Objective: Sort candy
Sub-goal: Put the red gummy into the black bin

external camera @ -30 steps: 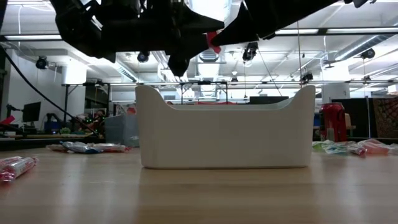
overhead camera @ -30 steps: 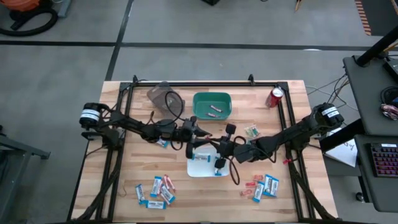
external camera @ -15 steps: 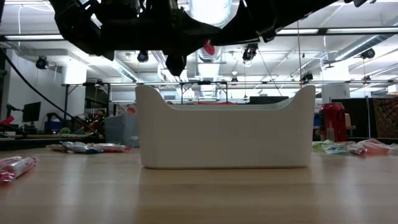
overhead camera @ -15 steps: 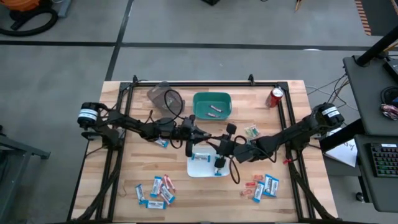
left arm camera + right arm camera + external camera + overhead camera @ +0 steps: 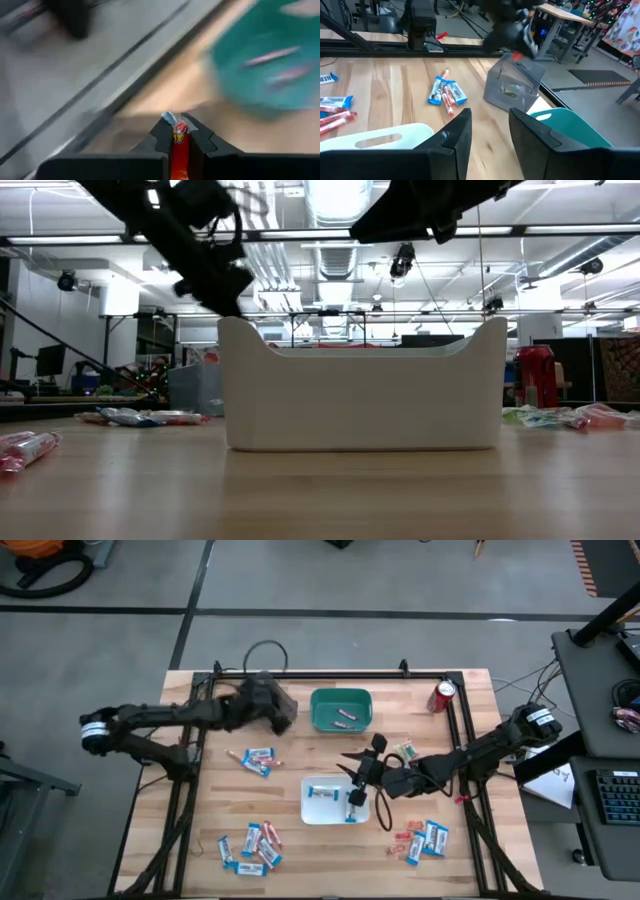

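High view: left gripper (image 5: 283,710), over the clear grey container (image 5: 262,695) beside the green bin (image 5: 341,708), is clamped on a red candy piece (image 5: 179,145). Right gripper (image 5: 362,768), fingers parted and empty, hangs above the white tray (image 5: 330,802) holding blue-and-white packets (image 5: 322,793). Loose candy (image 5: 250,846) lies on the table (image 5: 300,860).

Red candy (image 5: 179,145) pinched upright in the left claw (image 5: 178,131).
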Controlling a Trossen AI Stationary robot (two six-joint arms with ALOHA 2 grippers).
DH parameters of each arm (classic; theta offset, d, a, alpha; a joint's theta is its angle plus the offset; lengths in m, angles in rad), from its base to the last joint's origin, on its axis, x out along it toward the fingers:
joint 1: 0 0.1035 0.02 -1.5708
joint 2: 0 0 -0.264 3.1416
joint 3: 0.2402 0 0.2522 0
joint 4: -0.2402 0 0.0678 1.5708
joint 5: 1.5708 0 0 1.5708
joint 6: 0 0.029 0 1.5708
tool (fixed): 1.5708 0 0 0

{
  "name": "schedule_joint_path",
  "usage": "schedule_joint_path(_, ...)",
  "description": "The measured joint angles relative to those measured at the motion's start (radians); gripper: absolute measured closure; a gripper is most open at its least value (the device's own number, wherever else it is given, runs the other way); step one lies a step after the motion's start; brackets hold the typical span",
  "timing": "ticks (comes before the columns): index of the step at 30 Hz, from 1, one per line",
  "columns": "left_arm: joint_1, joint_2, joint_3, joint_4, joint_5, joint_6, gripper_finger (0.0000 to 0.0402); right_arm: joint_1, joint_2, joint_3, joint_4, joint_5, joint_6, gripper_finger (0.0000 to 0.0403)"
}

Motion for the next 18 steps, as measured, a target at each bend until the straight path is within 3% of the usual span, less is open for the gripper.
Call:
schedule_joint_path(3, 0.145, 0.009, 0.004, -0.089, 0.035, 0.0, 0.0399, 0.0, 0.001, 0.0, 0.0, 0.0, 0.0, 0.0277)
schedule_joint_path(8, 0.32, 0.065, -0.005, -0.083, 0.271, 0.033, 0.0399, 0.0, 0.001, 0.0, -0.001, 0.0, 0.0, 0.0277)
schedule_joint_path(18, 0.377, 0.166, 0.039, -0.094, 0.268, 0.106, 0.0324, 0.0, 0.0, 0.0, 0.0, 0.0, 0.001, 0.0277)
